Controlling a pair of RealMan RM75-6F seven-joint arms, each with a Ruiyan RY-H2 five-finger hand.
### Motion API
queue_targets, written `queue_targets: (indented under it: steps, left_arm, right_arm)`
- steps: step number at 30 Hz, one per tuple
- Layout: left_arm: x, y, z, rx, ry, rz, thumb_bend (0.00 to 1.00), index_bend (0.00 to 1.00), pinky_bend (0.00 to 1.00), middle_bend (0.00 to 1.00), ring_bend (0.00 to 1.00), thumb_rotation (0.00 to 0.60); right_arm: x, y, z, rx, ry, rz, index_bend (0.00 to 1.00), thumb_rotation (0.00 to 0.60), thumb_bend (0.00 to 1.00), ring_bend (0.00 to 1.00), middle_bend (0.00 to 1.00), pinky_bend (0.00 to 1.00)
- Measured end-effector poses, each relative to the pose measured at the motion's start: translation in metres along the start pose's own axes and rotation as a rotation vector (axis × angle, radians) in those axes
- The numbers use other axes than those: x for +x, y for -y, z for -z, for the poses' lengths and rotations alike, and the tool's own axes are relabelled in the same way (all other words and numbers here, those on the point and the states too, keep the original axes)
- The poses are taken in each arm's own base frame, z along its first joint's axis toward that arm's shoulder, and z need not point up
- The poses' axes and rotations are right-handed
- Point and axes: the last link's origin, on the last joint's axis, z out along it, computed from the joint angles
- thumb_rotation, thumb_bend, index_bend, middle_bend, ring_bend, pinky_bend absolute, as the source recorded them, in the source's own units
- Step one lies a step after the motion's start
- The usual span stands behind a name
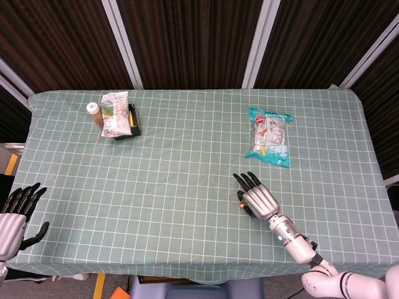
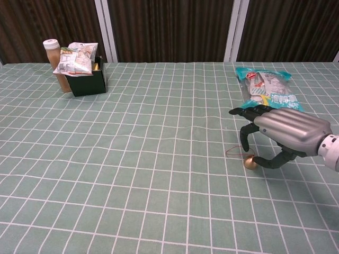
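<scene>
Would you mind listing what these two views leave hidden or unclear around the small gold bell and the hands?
- Gold bell: head view, partly covered by the right hand; whether the thumb touches it is unclear in chest view.
- Left hand: cut off by the head view's left edge; absent from chest view.
- Black box: contents beneath the snack packets are hidden.
- Teal bag: print too small.

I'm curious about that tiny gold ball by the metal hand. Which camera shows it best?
The chest view: the gold ball sits in plain sight on the cloth, its thin cord loop beside it, under the right hand. In the head view the ball is a speck at the hand's edge.
</scene>
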Motion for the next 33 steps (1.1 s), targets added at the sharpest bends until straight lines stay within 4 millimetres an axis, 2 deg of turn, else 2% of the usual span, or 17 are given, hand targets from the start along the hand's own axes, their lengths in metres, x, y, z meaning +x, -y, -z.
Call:
queue_targets:
  steps: [23,33]
  left_arm:
    - [0.0001,0.0038,0.0002,0.023,0.003,-0.007,0.41,0.0,0.0,0.0,0.0,0.6]
    - [0.0011,0.0057,0.0013,0.034,-0.001,-0.012,0.42,0.0,0.0,0.0,0.0,0.6]
  right_arm:
    - [-0.0048,0.0009,-0.0028,-0.013,0.001,0.017,0.67,0.6,0.47,0.0,0.1,0.0]
    - [-0.0062,0.004,-0.0046,-0.011,0.002,0.014,0.72,0.6,0.56,0.0,0.12,0.0]
